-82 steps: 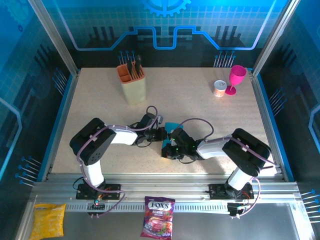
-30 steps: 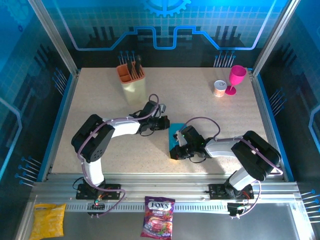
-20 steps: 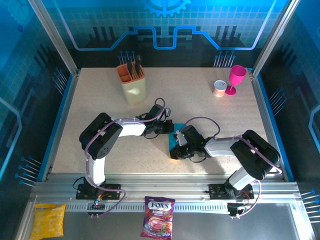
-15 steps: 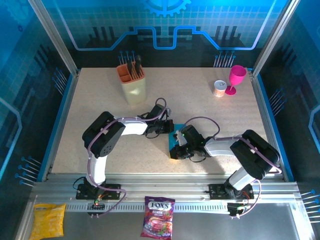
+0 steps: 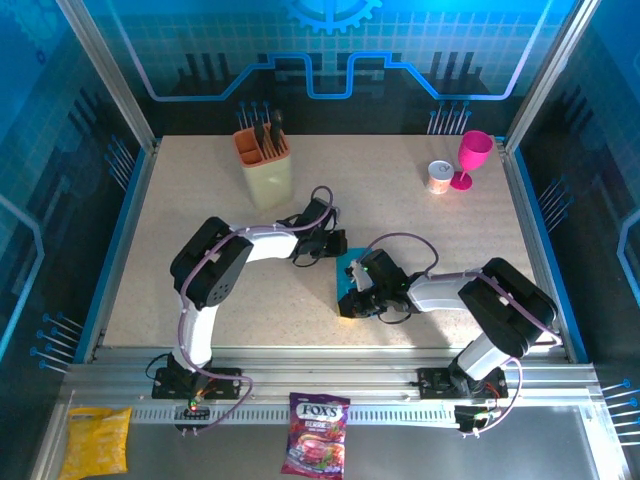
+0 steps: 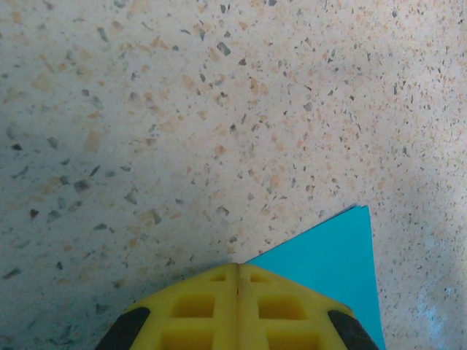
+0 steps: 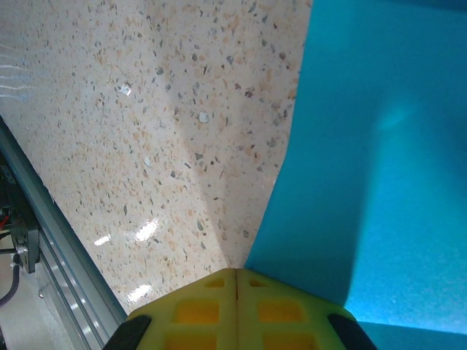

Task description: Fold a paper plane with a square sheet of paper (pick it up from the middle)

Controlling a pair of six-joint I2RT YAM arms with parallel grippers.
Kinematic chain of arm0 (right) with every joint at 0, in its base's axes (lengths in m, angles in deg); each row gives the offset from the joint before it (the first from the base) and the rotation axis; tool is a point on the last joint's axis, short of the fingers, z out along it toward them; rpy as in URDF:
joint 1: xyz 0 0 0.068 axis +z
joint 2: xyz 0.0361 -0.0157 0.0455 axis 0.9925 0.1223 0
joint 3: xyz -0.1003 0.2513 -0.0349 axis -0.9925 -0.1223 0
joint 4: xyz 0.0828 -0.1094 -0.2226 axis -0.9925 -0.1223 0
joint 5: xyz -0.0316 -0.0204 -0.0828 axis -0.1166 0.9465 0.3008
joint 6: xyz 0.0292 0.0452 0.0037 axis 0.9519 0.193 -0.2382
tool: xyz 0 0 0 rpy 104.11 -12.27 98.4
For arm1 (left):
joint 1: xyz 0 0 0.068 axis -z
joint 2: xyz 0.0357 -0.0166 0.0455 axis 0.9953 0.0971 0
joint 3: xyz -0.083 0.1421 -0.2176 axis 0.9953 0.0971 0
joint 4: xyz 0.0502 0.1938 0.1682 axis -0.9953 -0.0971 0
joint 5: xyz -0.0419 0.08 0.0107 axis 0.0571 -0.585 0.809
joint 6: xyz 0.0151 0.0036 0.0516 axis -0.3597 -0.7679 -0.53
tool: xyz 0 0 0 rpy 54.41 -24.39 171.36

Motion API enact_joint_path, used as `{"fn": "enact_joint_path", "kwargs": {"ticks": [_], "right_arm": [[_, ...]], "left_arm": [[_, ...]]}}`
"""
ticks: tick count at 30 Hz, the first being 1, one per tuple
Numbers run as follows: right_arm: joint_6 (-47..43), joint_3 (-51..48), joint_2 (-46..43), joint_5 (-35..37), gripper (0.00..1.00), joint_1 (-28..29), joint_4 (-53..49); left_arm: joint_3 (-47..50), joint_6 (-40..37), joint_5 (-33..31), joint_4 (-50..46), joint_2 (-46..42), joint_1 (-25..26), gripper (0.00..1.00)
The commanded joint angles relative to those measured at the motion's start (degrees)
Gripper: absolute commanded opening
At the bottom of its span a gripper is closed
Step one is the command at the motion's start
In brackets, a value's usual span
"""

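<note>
Both pairs of pads are pressed together, nothing pinched that I can see: my left tool (image 6: 238,271) has its tip at the 12 o'clock edge of the square sheet of paper (image 7: 372,168), and my right tool (image 7: 236,275) sits on its 9 o'clock edge. The sheet lies near the middle of the worktop (image 5: 200,210), a touch toward 6 o'clock. From the left wrist one corner points to about 1 o'clock, but my arms cover too much to call its long axis. Loads of bare worktop toward 9 and 3 o'clock, with the utensil holder (image 5: 266,172) at 11 and the pink goblet (image 5: 472,155) and small can (image 5: 438,178) at 2, all well apart from the sheet.
</note>
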Motion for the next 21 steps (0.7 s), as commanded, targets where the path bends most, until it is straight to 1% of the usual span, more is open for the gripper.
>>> {"fn": "enact_joint_path", "kwargs": {"ticks": [1,8,13,18,21], "right_arm": [[-0.9,-4.9,5.1,5.4,0.00,0.3,-12.9],[-0.3,-5.8,5.8,5.0,0.00,0.3,-11.5],[0.4,-5.2,5.6,3.6,0.00,0.3,-10.3],[2.4,-1.4,2.8,1.1,0.00,0.4,-10.6],[3.6,3.2,0.4,0.6,0.00,0.3,-12.5]], "left_arm": [[-2.1,-2.5,-5.1,-1.5,3.4,-2.8,0.00],[-5.4,-3.5,-6.1,-3.9,3.6,-5.6,0.00],[-7.1,-3.6,-5.1,-4.8,0.8,-6.4,0.00],[-3.0,-2.8,-2.4,-4.0,-4.5,-5.5,0.00],[1.5,-2.0,-1.5,-2.9,-8.8,-4.6,0.00]]}}
